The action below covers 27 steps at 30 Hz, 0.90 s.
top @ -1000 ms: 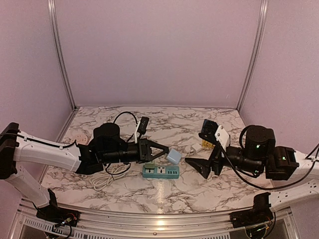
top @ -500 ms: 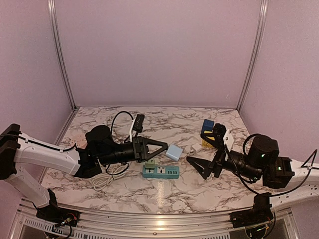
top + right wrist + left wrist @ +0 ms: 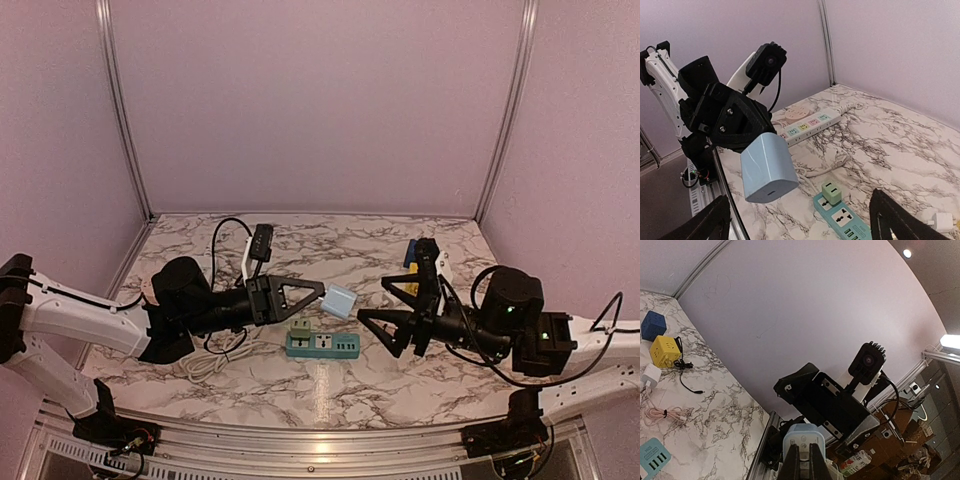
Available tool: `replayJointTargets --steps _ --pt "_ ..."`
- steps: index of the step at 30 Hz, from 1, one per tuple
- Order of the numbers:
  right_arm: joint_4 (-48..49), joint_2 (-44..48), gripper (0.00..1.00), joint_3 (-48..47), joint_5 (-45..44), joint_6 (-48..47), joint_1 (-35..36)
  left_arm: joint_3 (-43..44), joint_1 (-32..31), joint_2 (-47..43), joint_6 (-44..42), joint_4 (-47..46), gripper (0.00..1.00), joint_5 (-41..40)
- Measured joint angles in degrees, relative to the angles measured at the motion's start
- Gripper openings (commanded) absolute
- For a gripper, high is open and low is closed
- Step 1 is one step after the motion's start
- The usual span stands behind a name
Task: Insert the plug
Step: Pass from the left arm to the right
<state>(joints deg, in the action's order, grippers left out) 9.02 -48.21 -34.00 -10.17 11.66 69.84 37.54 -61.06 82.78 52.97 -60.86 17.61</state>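
Left gripper (image 3: 322, 292) clamps blue plug (image 3: 340, 300) aloft, teal strip (image 3: 322, 345) below it; right gripper (image 3: 372, 301), 2 fingers spread, faces it, likely for regrip.

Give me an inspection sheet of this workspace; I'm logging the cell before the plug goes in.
Surface: marble-patterned table, no spills seen.
Job's things: light blue plug held off the table; teal power strip lying flat, with a green adapter on its end nearer the left arm.
Clutter: yellow cube, blue cube, white charger, white power strip.
Grippers: left gripper shut on the plug; right gripper open, empty.
Cables: white cord coiled near the left arm; thin black cable by the yellow cube; pink cable.
Surroundings: lilac walls; cardboard boxes and clutter outside the cell.
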Motion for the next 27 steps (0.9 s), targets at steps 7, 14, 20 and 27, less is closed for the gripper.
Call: replayJointTargets --steps 7,14,20,27 --pt "8.4 -0.8 0.84 1.3 5.4 13.0 -0.9 -0.6 0.0 -0.8 -3.7 -5.5 0.0 1.2" --pt "17.2 -4.6 0.73 2.6 11.2 20.5 -1.9 -2.1 -0.2 -0.8 -4.7 -9.9 0.0 2.0" --pt "21.4 -11.1 0.59 2.4 16.3 23.1 -2.4 -3.2 -0.2 -0.8 -4.9 -12.3 0.0 2.6" --pt "26.0 -15.6 0.55 1.6 21.3 25.7 -3.3 -3.4 -0.5 -0.8 -5.7 -12.8 0.0 3.0"
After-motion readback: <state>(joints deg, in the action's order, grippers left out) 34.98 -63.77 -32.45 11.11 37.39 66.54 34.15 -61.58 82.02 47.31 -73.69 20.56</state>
